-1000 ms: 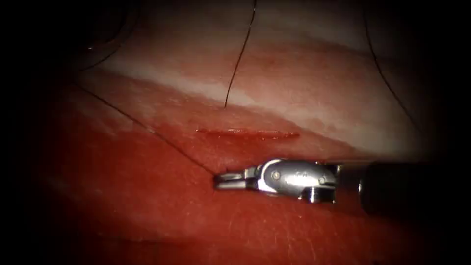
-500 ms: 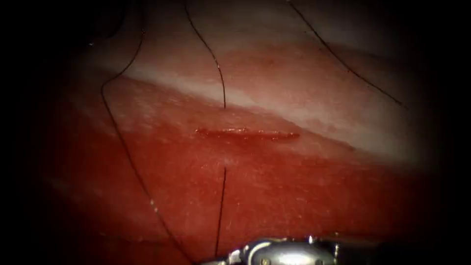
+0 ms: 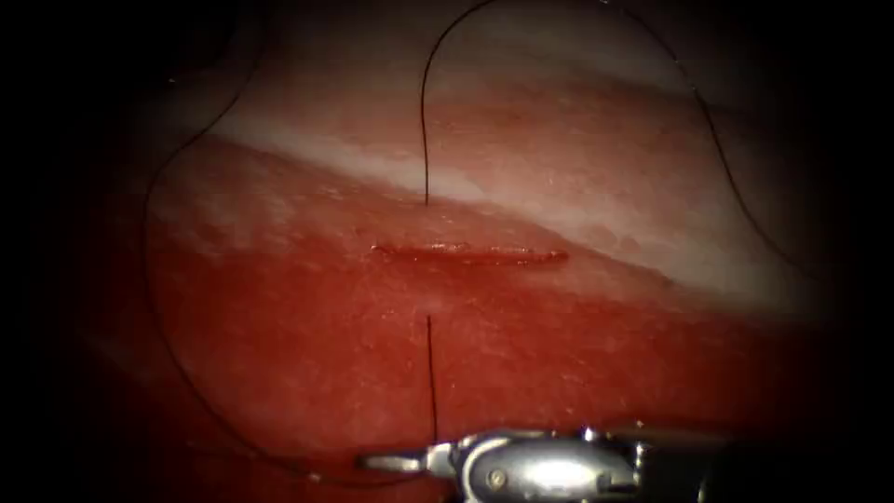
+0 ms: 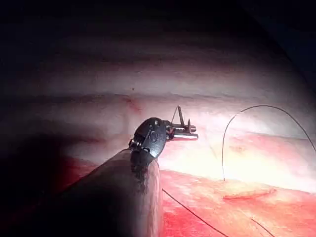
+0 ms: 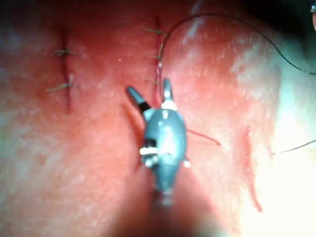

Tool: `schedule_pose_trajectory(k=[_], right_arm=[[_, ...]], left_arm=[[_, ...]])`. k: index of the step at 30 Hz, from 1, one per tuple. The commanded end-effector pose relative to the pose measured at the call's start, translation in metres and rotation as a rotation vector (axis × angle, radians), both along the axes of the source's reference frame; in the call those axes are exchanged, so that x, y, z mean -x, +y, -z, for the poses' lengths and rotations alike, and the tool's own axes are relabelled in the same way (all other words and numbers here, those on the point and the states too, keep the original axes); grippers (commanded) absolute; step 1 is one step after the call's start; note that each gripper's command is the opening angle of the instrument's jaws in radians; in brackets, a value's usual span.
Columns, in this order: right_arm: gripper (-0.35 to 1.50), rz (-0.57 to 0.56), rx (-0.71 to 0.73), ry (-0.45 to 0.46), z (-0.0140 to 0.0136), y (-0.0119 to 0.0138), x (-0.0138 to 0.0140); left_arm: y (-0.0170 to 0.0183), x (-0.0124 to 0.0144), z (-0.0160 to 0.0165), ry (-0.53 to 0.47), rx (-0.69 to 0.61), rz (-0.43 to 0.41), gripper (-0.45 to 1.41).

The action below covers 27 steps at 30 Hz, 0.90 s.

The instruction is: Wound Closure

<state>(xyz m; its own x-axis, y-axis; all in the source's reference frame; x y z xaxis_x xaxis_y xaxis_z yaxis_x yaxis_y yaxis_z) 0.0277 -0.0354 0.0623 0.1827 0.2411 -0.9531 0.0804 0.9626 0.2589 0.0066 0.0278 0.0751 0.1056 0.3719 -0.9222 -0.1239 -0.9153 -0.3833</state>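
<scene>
Right tool (image 3: 386, 461) lies low, below the cut (image 3: 470, 252), jaws open near the thread (image 3: 431, 373), which passes through the tissue (image 3: 279, 335) across the cut. Left tool (image 4: 185, 129), jaws closed, holds the needle.

The left arm's claw (image 4: 186, 131) hangs above pale tissue (image 4: 98, 89), well apart from the cut (image 4: 247, 194). Its jaws are closed on the needle. A dark thread (image 4: 223, 153) rises from the tissue just beside the cut and arcs over in a loop.
</scene>
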Motion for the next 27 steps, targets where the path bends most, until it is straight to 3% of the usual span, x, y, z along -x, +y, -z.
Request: schedule_pose_trajectory(k=[1,6,16,19,22,24,25,27], right_arm=[[1.18,-0.017,0.005,-0.007,-0.0023,0.0019,0.0002],[1.20,-0.047,0.036,-0.039,-0.0071,0.0050,0.0010],[1.15,-0.067,0.057,-0.071,-0.0133,0.0070,0.0014],[1.08,-0.070,0.059,-0.073,-0.0141,0.0073,0.0013],[0.89,-0.071,0.059,-0.074,-0.0145,0.0075,0.0012],[0.89,-0.072,0.060,-0.075,-0.0142,0.0073,0.0011],[0.81,-0.069,0.060,-0.071,-0.0139,0.0071,0.0010],[-0.03,-0.043,0.054,-0.044,-0.0135,0.0068,0.0010]], left_arm=[[0.0005,0.0003,-0.0006,-0.001,-0.002,-0.001,-0.45],[0.0006,0.0002,-0.0008,0.001,-0.002,0.000,-0.45],[0.0007,0.0000,-0.0013,0.005,-0.007,0.002,-0.45],[0.0007,0.0000,-0.0013,0.005,-0.007,0.002,-0.45],[0.0007,0.0000,-0.0013,0.006,-0.007,0.002,-0.45],[0.0007,0.0000,-0.0013,0.006,-0.007,0.002,-0.45],[0.0007,0.0000,-0.0013,0.006,-0.007,0.002,-0.45],[0.0007,0.0000,-0.0013,0.006,-0.007,0.003,-0.45]])
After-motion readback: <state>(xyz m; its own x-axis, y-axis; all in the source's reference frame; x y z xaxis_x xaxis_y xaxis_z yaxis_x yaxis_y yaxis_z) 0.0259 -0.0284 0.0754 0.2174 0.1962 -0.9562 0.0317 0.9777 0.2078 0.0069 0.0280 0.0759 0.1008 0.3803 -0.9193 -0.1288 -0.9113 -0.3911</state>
